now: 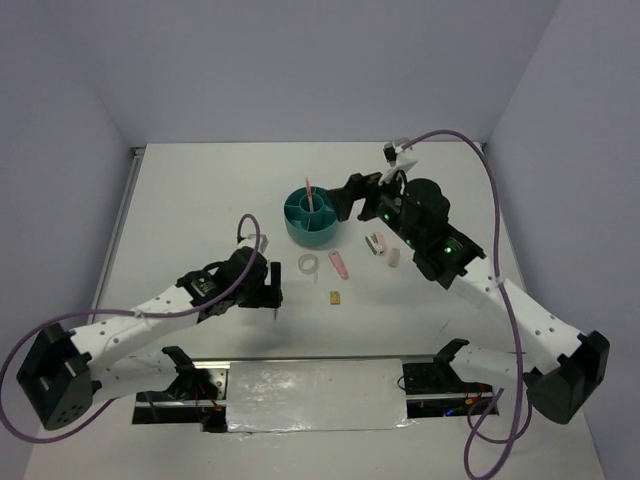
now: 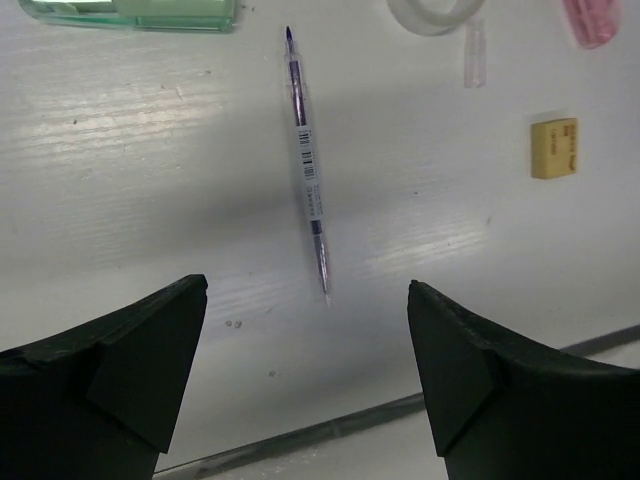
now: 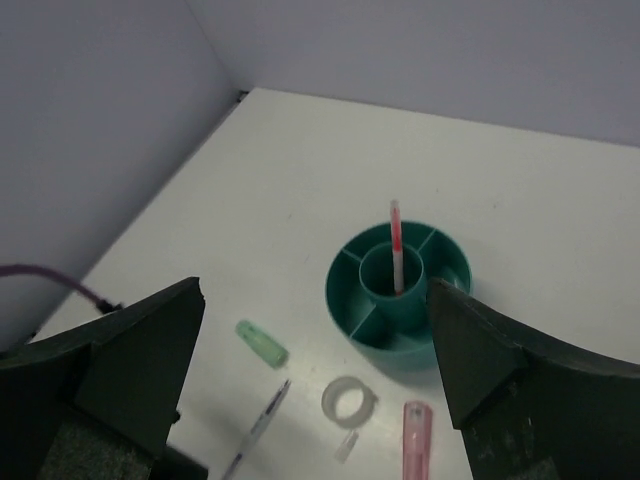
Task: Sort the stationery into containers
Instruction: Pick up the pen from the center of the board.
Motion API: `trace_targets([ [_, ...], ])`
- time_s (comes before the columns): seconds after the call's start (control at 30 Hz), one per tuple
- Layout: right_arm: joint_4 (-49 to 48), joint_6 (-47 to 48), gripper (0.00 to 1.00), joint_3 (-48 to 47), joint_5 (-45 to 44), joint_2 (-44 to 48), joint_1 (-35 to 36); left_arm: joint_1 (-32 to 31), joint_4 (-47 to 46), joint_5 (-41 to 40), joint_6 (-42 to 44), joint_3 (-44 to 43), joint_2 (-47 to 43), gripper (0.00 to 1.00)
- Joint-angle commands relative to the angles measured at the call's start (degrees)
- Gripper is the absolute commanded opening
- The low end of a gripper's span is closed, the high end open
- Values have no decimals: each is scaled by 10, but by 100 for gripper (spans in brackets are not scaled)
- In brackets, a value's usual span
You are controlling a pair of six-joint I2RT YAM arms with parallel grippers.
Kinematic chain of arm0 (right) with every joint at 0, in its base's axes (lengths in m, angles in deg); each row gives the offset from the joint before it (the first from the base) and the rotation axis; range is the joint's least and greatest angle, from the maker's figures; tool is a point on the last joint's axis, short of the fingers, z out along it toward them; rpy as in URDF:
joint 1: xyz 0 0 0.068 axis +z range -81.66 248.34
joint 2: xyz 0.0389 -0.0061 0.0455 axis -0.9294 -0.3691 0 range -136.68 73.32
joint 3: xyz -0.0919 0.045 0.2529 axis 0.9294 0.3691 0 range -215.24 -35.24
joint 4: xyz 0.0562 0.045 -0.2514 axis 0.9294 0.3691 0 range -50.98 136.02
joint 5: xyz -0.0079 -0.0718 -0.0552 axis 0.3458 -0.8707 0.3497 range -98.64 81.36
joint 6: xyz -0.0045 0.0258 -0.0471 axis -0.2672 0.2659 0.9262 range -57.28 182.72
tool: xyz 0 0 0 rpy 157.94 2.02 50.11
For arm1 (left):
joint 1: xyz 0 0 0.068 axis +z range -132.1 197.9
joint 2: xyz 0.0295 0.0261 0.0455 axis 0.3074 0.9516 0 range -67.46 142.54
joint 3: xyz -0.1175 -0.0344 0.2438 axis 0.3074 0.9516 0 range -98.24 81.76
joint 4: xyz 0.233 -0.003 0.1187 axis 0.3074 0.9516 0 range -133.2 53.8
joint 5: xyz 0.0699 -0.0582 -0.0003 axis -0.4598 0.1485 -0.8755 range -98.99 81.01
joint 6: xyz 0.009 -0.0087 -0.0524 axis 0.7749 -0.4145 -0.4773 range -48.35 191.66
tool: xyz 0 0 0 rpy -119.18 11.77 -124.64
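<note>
The teal organiser stands mid-table with a pink-red pen upright in its central cup. My right gripper hovers open just right of it; its wrist view shows the organiser and the pen between wide jaws. Lower left, my left gripper is open above the table, and the thin dark pen lies just beyond its spread fingertips. A mint-green capsule, clear tape ring, pink eraser and yellow block lie loose.
A pink-white piece and a beige piece lie right of the organiser, under the right arm. A small clear cap sits beside the tape ring. The table's near edge runs close behind the left fingers.
</note>
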Motion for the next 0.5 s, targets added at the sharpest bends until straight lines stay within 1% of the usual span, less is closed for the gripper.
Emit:
trace_targets([
  [0.0, 178, -48, 98, 26, -21, 52, 18, -5, -45, -14, -13, -22, 57, 93],
  [0.1, 221, -63, 98, 82, -19, 127, 32, -7, -45, -25, 4, -37, 109, 88],
  [0.2, 267, -73, 97, 105, -22, 165, 38, -9, -32, -43, 8, -55, 150, 86],
  [0.3, 306, -76, 96, 109, -28, 181, 42, -9, -22, -58, 15, -72, 186, 84],
  [0.4, 330, -72, 95, 108, -29, 186, 45, -9, -27, -52, 29, -90, 226, 80],
  [0.43, 333, -71, 95, 107, -29, 186, 47, -8, -26, -50, 30, -103, 236, 77],
  [0.47, 338, -70, 95, 108, -30, 186, 48, -8, -23, -56, 29, -110, 256, 75],
])
